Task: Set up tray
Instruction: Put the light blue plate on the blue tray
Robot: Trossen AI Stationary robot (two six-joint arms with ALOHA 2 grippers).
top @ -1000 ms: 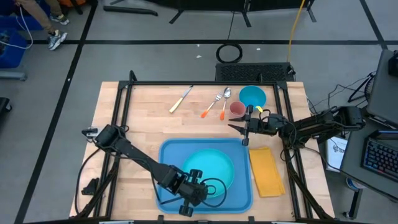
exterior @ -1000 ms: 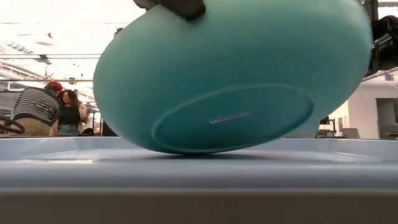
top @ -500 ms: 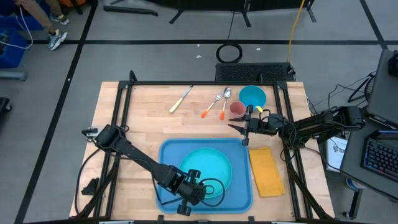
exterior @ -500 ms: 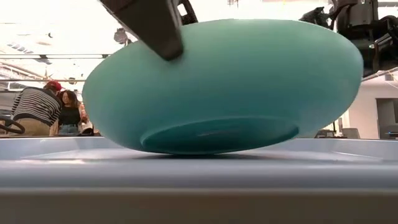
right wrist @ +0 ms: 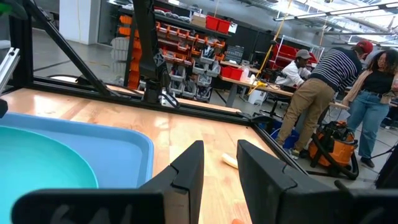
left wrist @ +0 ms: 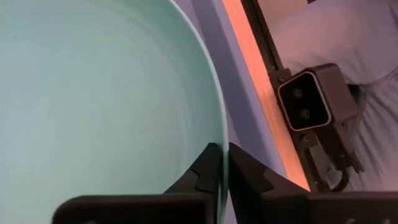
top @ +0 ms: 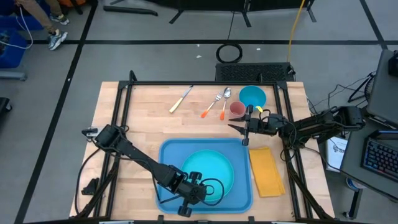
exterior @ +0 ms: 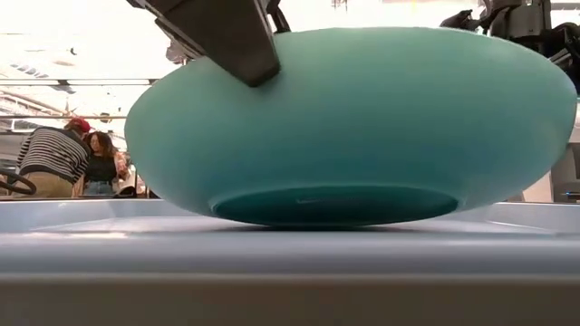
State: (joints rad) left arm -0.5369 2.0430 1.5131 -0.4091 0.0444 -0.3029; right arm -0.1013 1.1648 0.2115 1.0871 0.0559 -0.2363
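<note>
The blue tray lies at the table's front edge, and the turquoise plate is still held tilted over it, so that step isn't done yet. The left gripper has its fingers pinching the plate's rim. The right gripper waits behind the tray, fingers slightly apart and empty. The yellow napkin, cutlery, small cup and small plate are outside the tray.

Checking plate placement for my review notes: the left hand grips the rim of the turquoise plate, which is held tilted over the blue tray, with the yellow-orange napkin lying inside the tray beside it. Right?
Not quite. The high view shows the napkin on the table outside the tray, by its right side. The rest holds: the left hand grips the plate's rim, and the plate is tilted over the tray.
</note>
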